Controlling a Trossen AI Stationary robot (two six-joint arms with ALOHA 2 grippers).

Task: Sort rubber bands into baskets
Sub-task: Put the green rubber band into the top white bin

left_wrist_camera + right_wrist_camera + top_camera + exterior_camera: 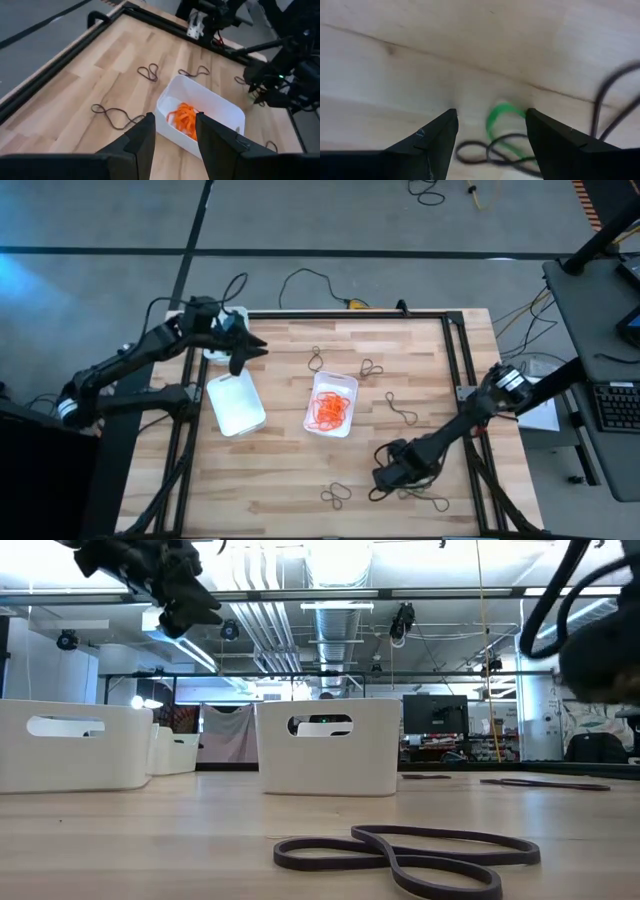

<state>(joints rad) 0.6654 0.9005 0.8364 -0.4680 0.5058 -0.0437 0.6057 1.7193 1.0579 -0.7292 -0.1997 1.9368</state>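
So the right claw (490, 131) is down low at the near-right part of the desk (290, 480), jaws spread wide and holding nothing, with a green rubber band (501, 120) sitting right between the tips, tangled up with dark bands (485, 150). I'd drop straight down and pinch only the green loop so the dark ones don't ride along. The left claw (174, 137) hovers up over the far-left, partly open, nothing in it. Middle basket (331, 402) has a pile of orange bands (329, 410); the left basket (236, 403) looks empty.

Grey floor (300, 220), desk (600, 310), ceiling ducts (340, 600).
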